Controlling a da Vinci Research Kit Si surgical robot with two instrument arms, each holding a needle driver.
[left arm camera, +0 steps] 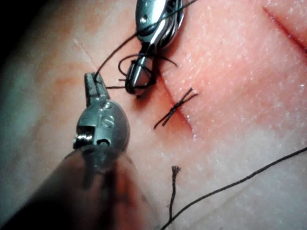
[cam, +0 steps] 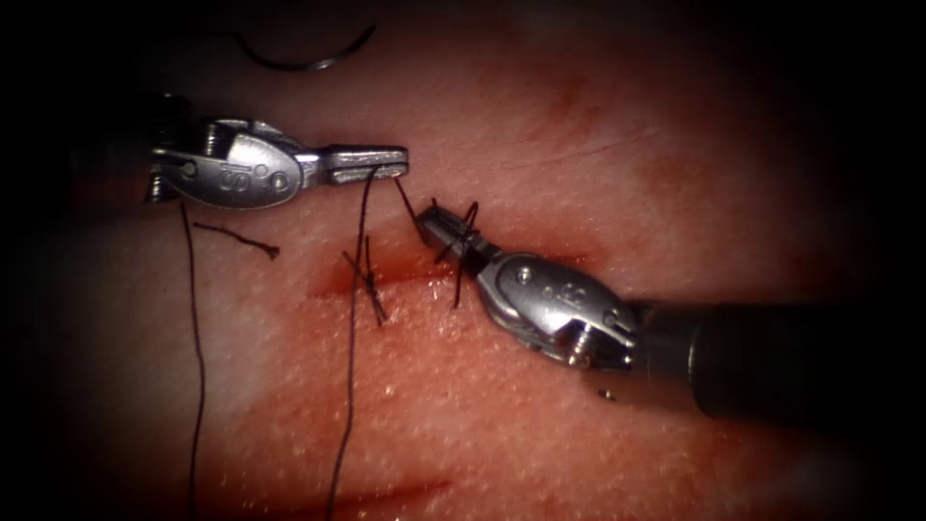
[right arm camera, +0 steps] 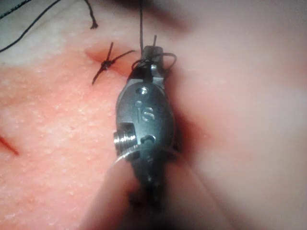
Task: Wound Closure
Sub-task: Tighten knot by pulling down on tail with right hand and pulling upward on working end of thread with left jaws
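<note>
I found my silver left needle driver (cam: 391,162) clamped on the dark thread (cam: 352,328); loops wrapped the right driver (cam: 434,224), jaws closed, holding nothing certain. The curved steel needle (cam: 304,60) lay free beyond the left tool.

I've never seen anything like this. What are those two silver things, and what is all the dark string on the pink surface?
They are a surgical practice robot's two hands. One picture looks down from above; the other two ride on the arms. The pink pork tissue has a red cut with a finished dark thread knot. The left silver hand is shut on the dark thread. The right silver hand has thread looped around it. The curved steel needle lies free on the tissue, above the left hand.
</note>
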